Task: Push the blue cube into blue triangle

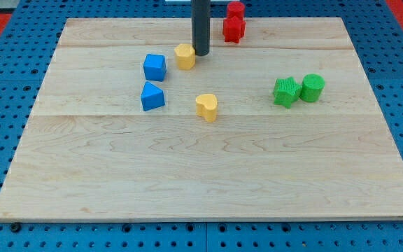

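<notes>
The blue cube [154,67] sits on the wooden board [208,182] at upper left of centre. The blue triangle [152,96] lies just below it, a small gap between them. My tip [201,52] stands at the right side of a yellow hexagon-like block [185,56], touching or almost touching it. The tip is to the right of the blue cube, with the yellow block between them.
A yellow heart-shaped block [206,107] lies below the tip. Two red blocks [234,23] stand together at the top edge. A green star-like block [285,92] and a green cylinder [313,87] sit side by side at the right.
</notes>
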